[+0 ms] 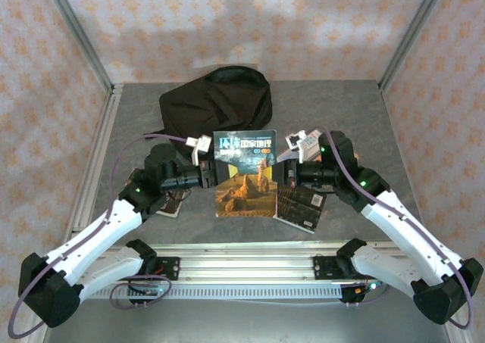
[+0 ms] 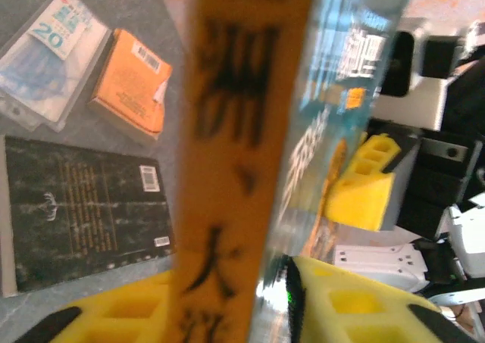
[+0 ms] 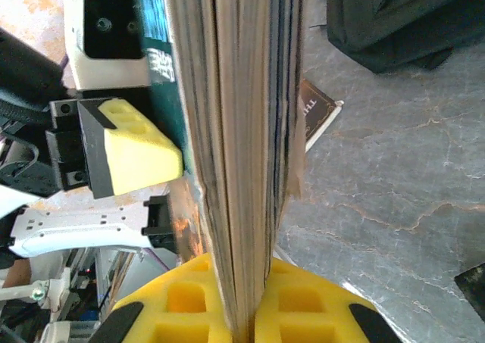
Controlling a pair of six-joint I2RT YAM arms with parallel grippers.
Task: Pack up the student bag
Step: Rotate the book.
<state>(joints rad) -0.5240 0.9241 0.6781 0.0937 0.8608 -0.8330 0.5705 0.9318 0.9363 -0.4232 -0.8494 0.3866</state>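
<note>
Left gripper (image 1: 214, 178): closing around left edge of book (image 1: 245, 178), yellow pads not yet tight on spine.
Right gripper (image 1: 282, 173): clamps right edge of same book, pads squeezed on page side.
Book: stands upright in middle of frame, desert picture on cover.
Student bag (image 1: 220, 101): lies at upper middle, behind book.
Dark book (image 1: 305, 204): lies flat on table, lower right of held book.

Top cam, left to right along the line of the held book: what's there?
left hand → book → right hand. The right hand grips one side edge of the book; the left is still closing around the other.
</note>
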